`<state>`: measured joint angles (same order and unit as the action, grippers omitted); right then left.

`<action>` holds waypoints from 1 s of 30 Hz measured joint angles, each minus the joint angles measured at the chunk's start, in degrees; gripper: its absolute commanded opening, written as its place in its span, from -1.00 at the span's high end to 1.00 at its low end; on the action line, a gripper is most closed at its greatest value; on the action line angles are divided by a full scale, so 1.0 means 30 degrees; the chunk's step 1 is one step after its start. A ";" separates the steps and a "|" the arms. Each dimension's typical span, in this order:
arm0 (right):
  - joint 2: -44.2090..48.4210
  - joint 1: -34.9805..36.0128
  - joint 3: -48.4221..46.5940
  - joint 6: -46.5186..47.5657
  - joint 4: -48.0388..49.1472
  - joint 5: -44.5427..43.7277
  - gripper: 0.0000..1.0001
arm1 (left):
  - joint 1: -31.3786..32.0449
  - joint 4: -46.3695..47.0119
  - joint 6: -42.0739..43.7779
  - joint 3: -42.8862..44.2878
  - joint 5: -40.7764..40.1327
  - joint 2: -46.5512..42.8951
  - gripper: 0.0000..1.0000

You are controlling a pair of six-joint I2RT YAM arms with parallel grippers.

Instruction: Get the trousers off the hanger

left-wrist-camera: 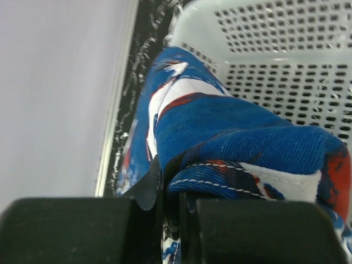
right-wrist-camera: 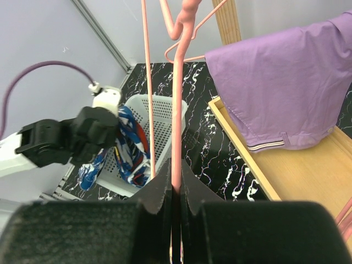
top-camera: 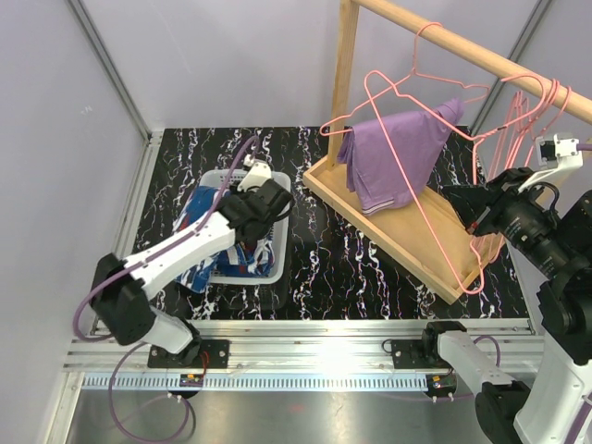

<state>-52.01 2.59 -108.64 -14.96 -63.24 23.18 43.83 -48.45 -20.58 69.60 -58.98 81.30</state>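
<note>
Fingers [left-wrist-camera: 71, 231] of your left gripper [left-wrist-camera: 164, 190] are pinched tight on the blue trousers [left-wrist-camera: 236, 143], held just above the white basket [left-wrist-camera: 286, 33] with cloth spilling over its left rim. The lilac trousers [top-camera: 402, 148] hang draped on a pink hanger [right-wrist-camera: 176, 110] well right of the basket, and your right gripper [right-wrist-camera: 175, 187] is clamped on what looks like another, empty hanger's wire. You seem midway: let the blue pair go into the basket, then bring the left arm across to pull the lilac pair free
</note>
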 measured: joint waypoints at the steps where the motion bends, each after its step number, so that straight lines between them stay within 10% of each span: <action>1: 0.0044 0.0000 0.0087 -0.0007 0.0007 0.0007 1.00 | -0.0044 0.0036 -0.0146 0.0204 0.0233 0.0619 1.00; 14: 0.0364 0.0015 0.0707 -0.0095 0.0007 0.0175 1.00 | -0.1377 -0.2412 -0.2302 0.8072 0.3271 0.9063 1.00; 30: 0.0364 0.0124 0.0816 -0.0284 0.0138 0.1625 1.00 | -0.3177 0.0015 -0.7519 0.6477 0.9508 1.0069 1.00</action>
<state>-50.92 2.96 -106.19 -15.81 -62.83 28.05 34.30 -48.40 -43.13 89.03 -30.46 111.50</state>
